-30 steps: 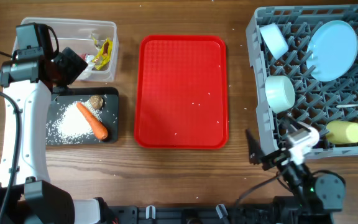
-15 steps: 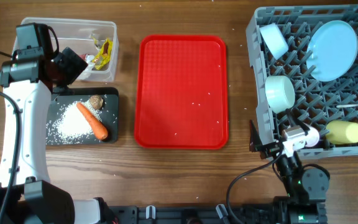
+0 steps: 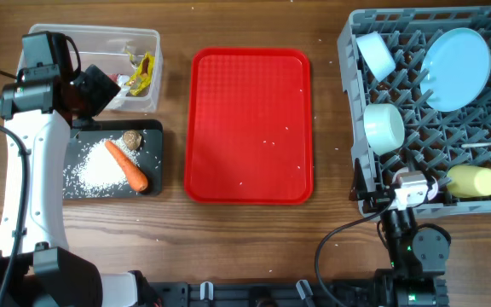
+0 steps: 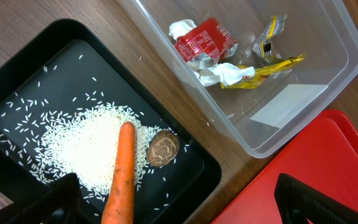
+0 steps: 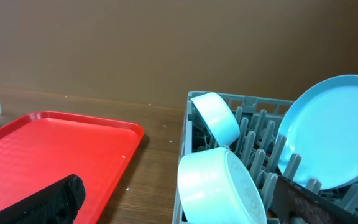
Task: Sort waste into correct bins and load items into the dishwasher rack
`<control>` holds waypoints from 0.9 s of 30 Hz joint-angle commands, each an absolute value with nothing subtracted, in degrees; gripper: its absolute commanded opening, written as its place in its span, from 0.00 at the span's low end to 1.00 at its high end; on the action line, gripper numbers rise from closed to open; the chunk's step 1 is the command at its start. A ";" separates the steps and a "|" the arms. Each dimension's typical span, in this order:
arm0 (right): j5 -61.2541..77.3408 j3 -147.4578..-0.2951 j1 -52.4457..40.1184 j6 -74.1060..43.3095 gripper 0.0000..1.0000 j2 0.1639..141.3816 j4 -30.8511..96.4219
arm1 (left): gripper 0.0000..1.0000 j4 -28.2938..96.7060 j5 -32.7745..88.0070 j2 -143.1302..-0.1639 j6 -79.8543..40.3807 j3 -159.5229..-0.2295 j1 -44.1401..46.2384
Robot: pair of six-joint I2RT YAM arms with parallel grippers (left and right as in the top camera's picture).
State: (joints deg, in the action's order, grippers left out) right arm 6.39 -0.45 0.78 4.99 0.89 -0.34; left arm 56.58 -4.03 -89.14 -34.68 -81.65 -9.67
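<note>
A: Nearest first. What's the right claw doing?
B: The right gripper (image 5: 176,186) hangs at the rack's (image 3: 352,102) near corner, spread wide and holding nothing.
A: And on the left?
B: In the black bin (image 4: 55,68) the carrot (image 4: 122,168) lies on a heap of rice (image 4: 79,149), with the lump (image 4: 163,148) just beside one end. The carrot looks stiff and smooth. I'd pinch it across the thick middle. Rice is too loose to pinch at all. Above where that bin meets the tub (image 4: 328,68), the left gripper (image 4: 178,186) is spread too, and empty.
A: The tray (image 3: 247,124)?
B: Bare but for a few stray grains.
A: Farther back?
B: The tub holds the wrappers (image 4: 207,46). They're light and crinkly and likely springy, so grab a bunched fold. In the rack, the yellow cup (image 3: 474,181) and spoon (image 3: 488,146) lie nearest. Then the near bowl (image 3: 384,128) and far bowl (image 3: 375,53) stand by the left wall, and the plate (image 3: 456,68) leans among pegs. All look rigid and slick, so the rim is the place to grip. I can't find the pink cup.
</note>
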 commanded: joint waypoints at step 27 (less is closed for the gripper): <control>5.30 -0.30 0.49 4.51 1.00 0.43 -0.38 | 1.00 -14.15 -0.78 -25.98 -28.64 -7.70 -2.11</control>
State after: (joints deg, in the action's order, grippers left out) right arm 6.09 -0.43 0.78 4.97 0.89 -0.30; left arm -11.05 -4.19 -34.00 -34.54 -15.92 -2.28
